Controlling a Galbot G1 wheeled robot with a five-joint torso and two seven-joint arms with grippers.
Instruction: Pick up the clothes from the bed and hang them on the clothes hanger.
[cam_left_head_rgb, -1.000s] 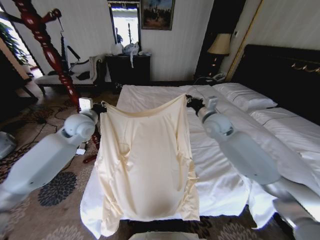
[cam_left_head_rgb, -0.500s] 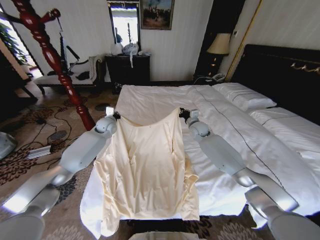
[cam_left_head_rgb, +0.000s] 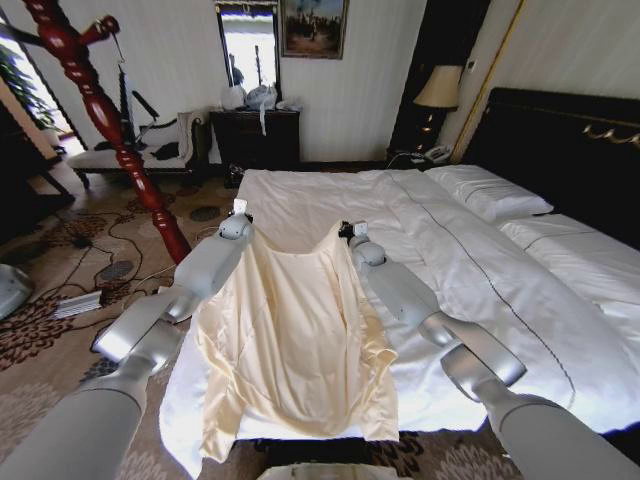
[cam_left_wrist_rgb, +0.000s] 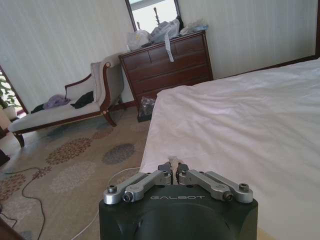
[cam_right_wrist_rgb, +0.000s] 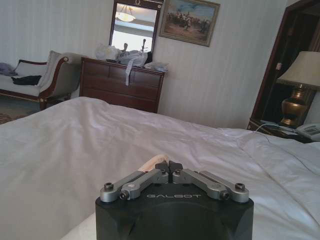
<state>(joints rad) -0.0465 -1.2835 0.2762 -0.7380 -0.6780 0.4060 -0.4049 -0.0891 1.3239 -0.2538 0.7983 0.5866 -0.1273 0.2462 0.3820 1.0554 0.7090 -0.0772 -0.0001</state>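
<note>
I see both arms stretched out over the bed (cam_left_head_rgb: 480, 270), each pinching a shoulder corner of the top (cam_left_head_rgb: 290, 330). My left gripper (cam_left_head_rgb: 238, 208) at 11 o'clock is clamped on the cloth; the right gripper (cam_left_head_rgb: 347, 230) at 1 o'clock is clamped likewise. The top hangs slack between them and drapes toward 6 o'clock. A red coat stand (cam_left_head_rgb: 100, 110) rises at 10 o'clock
</note>
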